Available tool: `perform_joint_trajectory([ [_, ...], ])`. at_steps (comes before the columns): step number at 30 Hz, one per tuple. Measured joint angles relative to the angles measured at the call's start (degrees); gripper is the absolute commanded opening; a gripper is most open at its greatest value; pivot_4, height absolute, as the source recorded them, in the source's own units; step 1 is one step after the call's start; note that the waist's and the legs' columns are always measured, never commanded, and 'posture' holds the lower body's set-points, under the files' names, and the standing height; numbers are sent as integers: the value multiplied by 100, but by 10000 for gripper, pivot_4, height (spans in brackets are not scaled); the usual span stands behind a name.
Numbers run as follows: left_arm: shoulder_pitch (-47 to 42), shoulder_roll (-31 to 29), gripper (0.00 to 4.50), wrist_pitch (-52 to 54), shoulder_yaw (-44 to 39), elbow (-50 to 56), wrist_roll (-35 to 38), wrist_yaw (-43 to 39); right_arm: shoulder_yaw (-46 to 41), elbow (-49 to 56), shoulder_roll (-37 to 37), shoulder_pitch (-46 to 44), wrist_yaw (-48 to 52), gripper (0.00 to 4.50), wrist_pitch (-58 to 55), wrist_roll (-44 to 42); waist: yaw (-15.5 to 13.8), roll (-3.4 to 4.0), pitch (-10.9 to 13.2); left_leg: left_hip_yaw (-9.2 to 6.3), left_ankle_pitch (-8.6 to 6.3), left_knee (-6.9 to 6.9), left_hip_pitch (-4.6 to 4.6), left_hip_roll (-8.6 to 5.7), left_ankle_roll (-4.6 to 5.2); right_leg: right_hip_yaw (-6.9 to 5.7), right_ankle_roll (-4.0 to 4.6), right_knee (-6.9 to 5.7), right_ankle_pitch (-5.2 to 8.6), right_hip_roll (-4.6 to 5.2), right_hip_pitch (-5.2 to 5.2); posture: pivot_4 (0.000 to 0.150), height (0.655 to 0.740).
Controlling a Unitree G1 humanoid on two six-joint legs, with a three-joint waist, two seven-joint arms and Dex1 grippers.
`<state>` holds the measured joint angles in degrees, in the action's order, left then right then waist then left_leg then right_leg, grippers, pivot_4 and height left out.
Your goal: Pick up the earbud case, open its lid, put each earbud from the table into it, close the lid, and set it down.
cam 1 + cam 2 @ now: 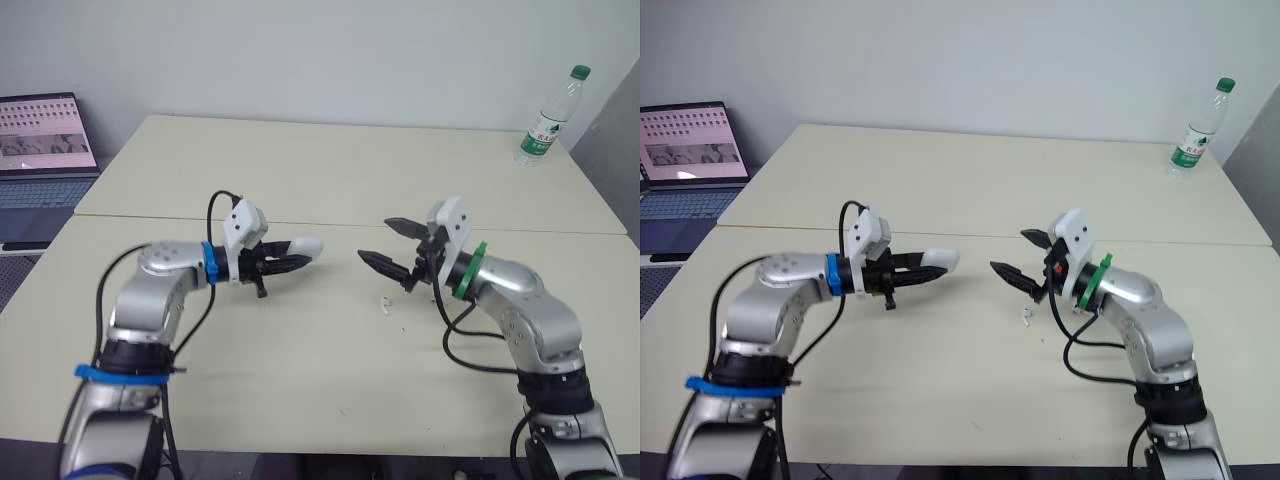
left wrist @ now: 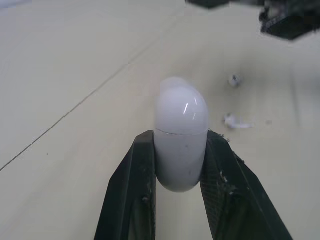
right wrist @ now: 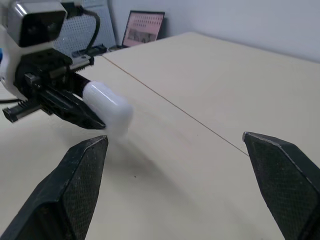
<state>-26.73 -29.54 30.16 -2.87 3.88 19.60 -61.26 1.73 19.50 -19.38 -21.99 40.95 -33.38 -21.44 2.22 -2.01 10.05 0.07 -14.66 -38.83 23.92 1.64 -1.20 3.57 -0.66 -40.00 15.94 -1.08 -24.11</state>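
Observation:
My left gripper [image 1: 285, 261] is shut on the white earbud case [image 1: 303, 248], holding it above the table with its rounded lid end pointing toward the right arm; the lid seam [image 2: 180, 133] looks closed. My right gripper [image 1: 392, 245] stands open, fingers wide apart, facing the case [image 3: 107, 106] across a gap. A small white earbud [image 1: 382, 303] lies on the table below the right gripper. In the left wrist view two earbuds show on the table, one lying flat [image 2: 235, 121] and one farther off [image 2: 233, 79].
A plastic water bottle [image 1: 550, 117] with a green cap stands at the table's far right corner. An open laptop [image 1: 42, 150] sits off the table's left side. A seam [image 1: 350, 227] runs across the tabletop between two joined tables.

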Motion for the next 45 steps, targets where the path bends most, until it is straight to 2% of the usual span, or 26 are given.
perform_joint_trajectory([
  [8, 564, 449, 8123, 12, 58, 742, 259, 812, 321, 38, 28, 31, -56, 44777, 457, 88, -6, -1, -1, 3, 0, 0, -10, -3, 0, 2, -1, 0, -1, -1, 7, 1500, 7400],
  [32, 538, 489, 8123, -63, 365, 901, 498, 1083, 641, -544, -36, -390, -143, 44777, 833, 494, -34, -1, -1, 4, 0, 1, -11, -4, -1, 2, -1, 2, -1, -1, 7, 1500, 7400],
  [45, 544, 475, 8123, -80, 406, 915, 516, 1112, 382, -648, 205, -626, -366, 44777, 536, 203, -38, -1, -1, 5, 0, 1, -10, -6, -1, 4, -1, 2, -1, 1, 7, 1500, 7400],
])
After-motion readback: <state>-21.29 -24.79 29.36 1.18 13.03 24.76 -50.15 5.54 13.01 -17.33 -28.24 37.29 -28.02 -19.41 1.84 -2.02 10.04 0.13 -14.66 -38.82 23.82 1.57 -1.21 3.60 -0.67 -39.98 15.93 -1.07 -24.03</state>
